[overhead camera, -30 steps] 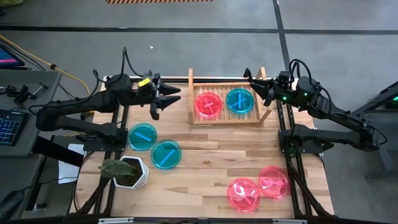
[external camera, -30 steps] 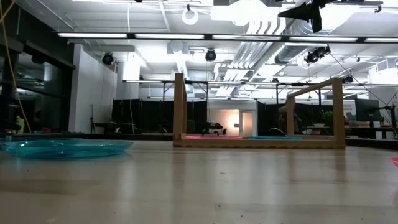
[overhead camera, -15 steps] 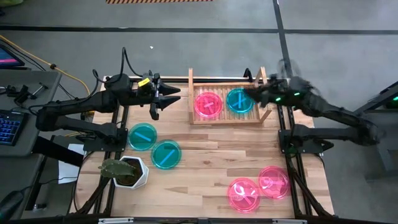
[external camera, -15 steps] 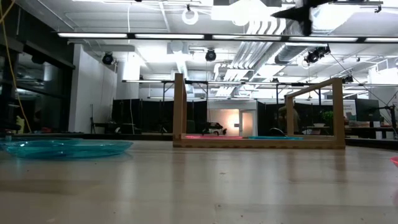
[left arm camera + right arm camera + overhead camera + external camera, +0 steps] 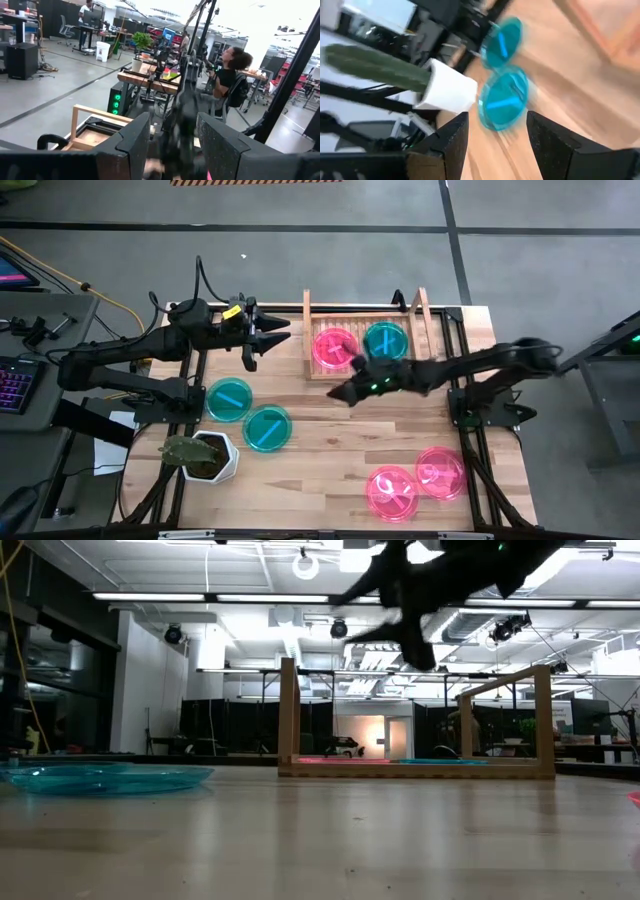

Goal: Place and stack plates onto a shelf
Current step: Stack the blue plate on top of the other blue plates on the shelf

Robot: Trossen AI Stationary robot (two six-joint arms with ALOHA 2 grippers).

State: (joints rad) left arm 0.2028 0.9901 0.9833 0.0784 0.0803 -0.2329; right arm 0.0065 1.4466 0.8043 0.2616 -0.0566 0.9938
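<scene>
Just ahead of the right gripper [image 5: 340, 392], fingers spread and empty, two teal plates [image 5: 503, 98].

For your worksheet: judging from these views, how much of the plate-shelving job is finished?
Done: one pink plate and one teal plate lie on the shelf. In hand: nothing; the empty, open right tool reaches toward the two teal plates on the table. Left: those and two pink plates. The left tool waits beside the shelf.

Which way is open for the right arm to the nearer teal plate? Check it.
Probably yes: the right gripper, fingers open, hangs over bare table facing the teal plate; nothing lies between them.
</scene>
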